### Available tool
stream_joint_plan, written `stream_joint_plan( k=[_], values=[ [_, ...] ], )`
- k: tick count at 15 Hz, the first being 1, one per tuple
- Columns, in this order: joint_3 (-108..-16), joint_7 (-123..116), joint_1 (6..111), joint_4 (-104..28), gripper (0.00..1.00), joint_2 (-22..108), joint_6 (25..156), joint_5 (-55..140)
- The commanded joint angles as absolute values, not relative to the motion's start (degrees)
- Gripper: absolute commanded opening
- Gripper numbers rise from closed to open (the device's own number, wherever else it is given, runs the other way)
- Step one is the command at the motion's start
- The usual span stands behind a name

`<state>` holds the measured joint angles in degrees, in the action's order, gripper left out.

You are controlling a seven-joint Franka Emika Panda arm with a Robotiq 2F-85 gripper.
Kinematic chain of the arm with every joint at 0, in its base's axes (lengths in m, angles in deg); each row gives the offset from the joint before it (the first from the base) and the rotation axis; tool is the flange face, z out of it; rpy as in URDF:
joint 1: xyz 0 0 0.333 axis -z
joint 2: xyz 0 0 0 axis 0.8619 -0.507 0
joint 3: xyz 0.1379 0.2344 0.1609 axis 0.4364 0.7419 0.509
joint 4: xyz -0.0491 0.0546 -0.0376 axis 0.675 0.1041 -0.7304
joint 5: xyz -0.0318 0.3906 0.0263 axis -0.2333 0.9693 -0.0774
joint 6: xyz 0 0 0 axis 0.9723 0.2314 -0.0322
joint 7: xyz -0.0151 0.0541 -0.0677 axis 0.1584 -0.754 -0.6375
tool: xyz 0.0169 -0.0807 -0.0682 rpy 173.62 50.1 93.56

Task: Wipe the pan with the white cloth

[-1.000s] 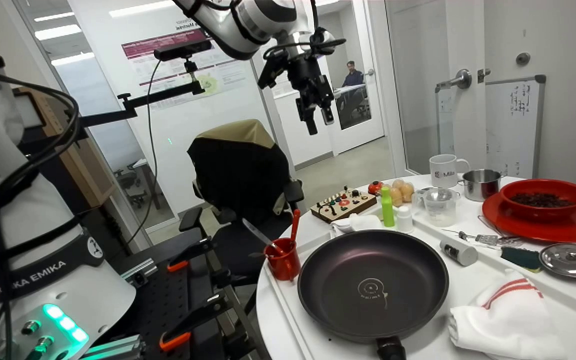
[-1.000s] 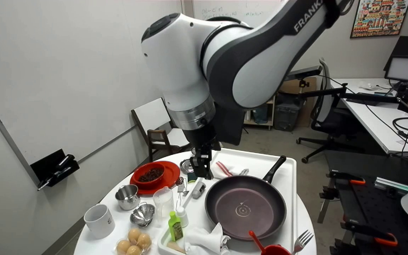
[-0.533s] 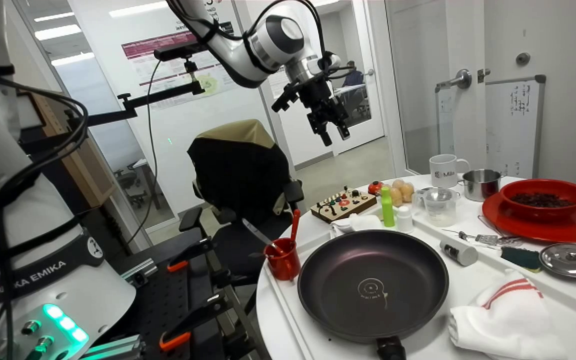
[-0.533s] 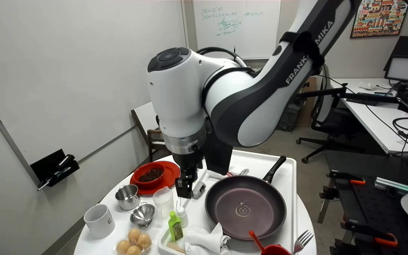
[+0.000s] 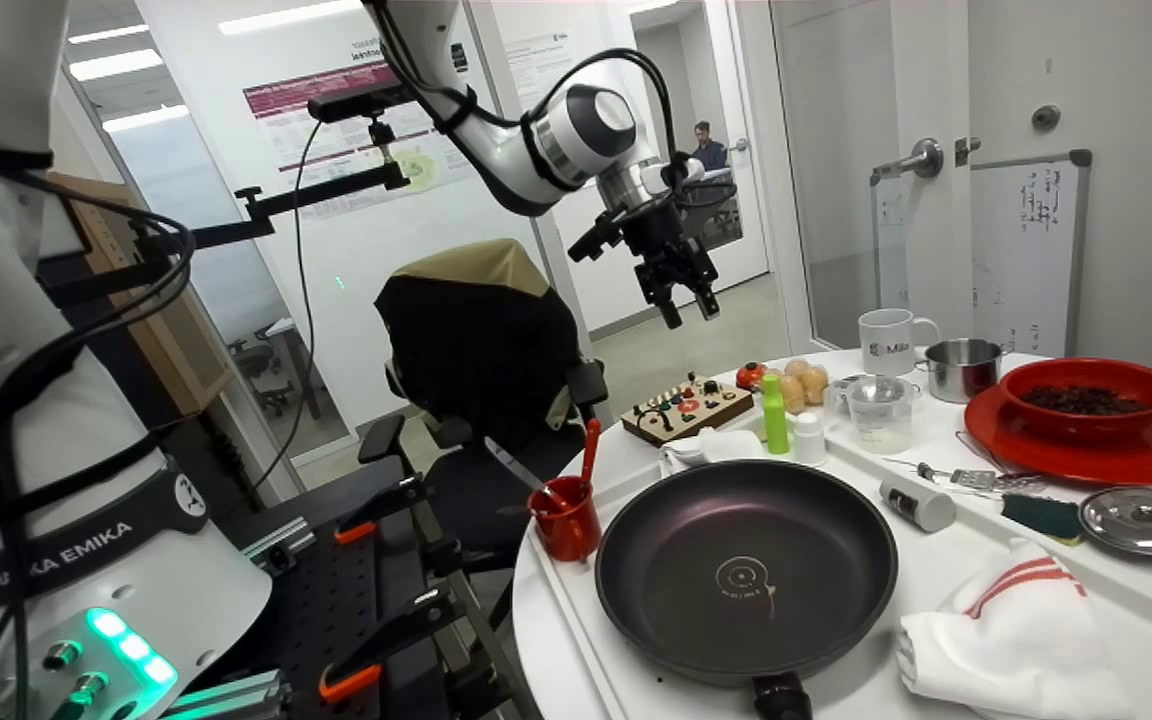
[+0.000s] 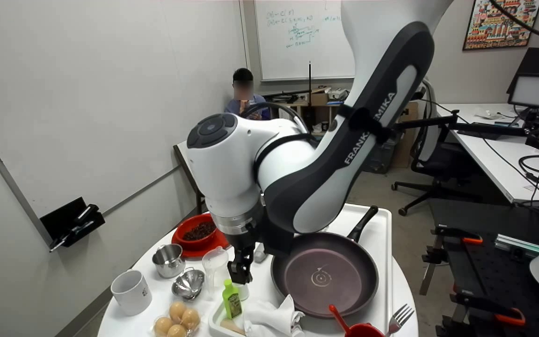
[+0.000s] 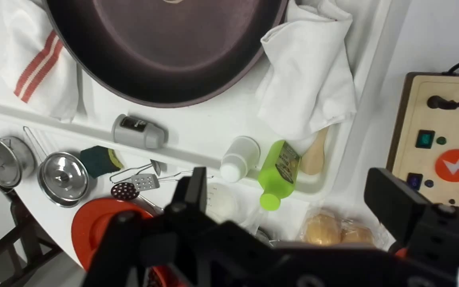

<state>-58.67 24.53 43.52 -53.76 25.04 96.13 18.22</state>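
Observation:
The dark pan (image 5: 681, 600) lies flat on the white tray, also in an exterior view (image 6: 324, 292) and the wrist view (image 7: 181, 85). A plain white cloth (image 7: 307, 67) lies crumpled beside the pan's rim, near the tray corner; both exterior views show it (image 5: 721, 446) (image 6: 269, 318). A second white cloth with red stripes (image 7: 40, 67) lies on the pan's other side, also in an exterior view (image 5: 1026, 640); the arm hides it elsewhere. My gripper (image 7: 287, 179) is open and empty, high above the table in both exterior views (image 5: 691, 314) (image 6: 240, 274).
A green bottle (image 7: 279, 171), a white bottle (image 7: 240, 157) and a wooden spoon (image 7: 315, 155) stand or lie by the plain cloth. A grey shaker (image 7: 138, 131) lies near the tray edge. A red mug (image 5: 568, 520) holds utensils. Wrapped eggs (image 6: 176, 320) sit outside the tray (image 6: 384, 262).
My gripper has come down and moved towards the table side with the green bottle and plain cloth. It stays open. The pan and both cloths have not moved.

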Motion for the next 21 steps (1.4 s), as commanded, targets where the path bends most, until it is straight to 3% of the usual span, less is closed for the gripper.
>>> stream_joint_plan(
  k=[1, 11, 21],
  values=[
    [-60.3, 21.6, 42.3, -46.1, 1.00, 17.8, 92.7, 21.6],
    [-60.2, 16.2, 43.0, -35.2, 1.00, 8.1, 80.4, 27.8],
    [-60.8, 17.9, 42.4, -37.9, 1.00, 7.5, 84.7, 27.1]
  ],
)
